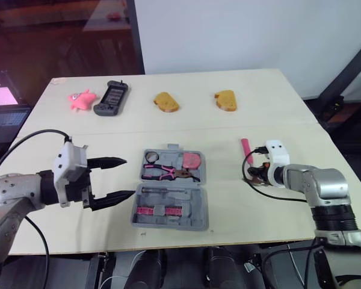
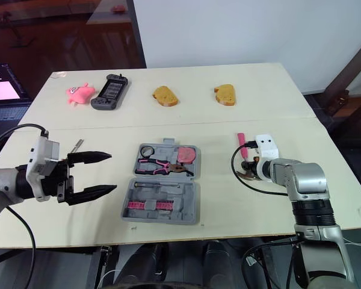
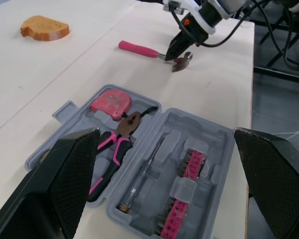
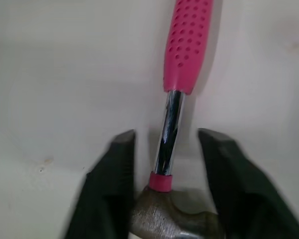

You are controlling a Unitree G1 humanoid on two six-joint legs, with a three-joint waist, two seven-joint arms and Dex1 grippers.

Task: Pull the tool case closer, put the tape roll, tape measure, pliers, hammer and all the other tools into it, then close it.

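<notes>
Since the table (image 1: 240,205) carries the tool case (image 1: 198,211) open near its front edge, between the two arms, we judge the pull done and the loading well along. The left end effector (image 1: 129,177) hovers just beside the case's left side, released, fingers spread wide and holding nothing; we would have it ready to steady the case. The right end effector (image 4: 167,137), low over the table right of the case, is closing: its fingers stand either side of the hammer (image 3: 139,49), not yet pressing it. The hammer lies flat on the table, apart from the case, pink handle pointing away from the robot. The straddle sits on the bare steel shaft (image 4: 168,124) just beside the head (image 4: 174,211), a sound place we think, near the heavy end, so the tool should swing little when lifted. We would centre the shaft between the fingers, close firmly because steel is slick, and lift straight before carrying it left. In the case the pliers (image 1: 162,173), the tape measure (image 1: 193,160) and the tape roll (image 1: 151,157) fill the far half, so we would lower the hammer clear of them; which recess is its own we cannot tell.
</notes>
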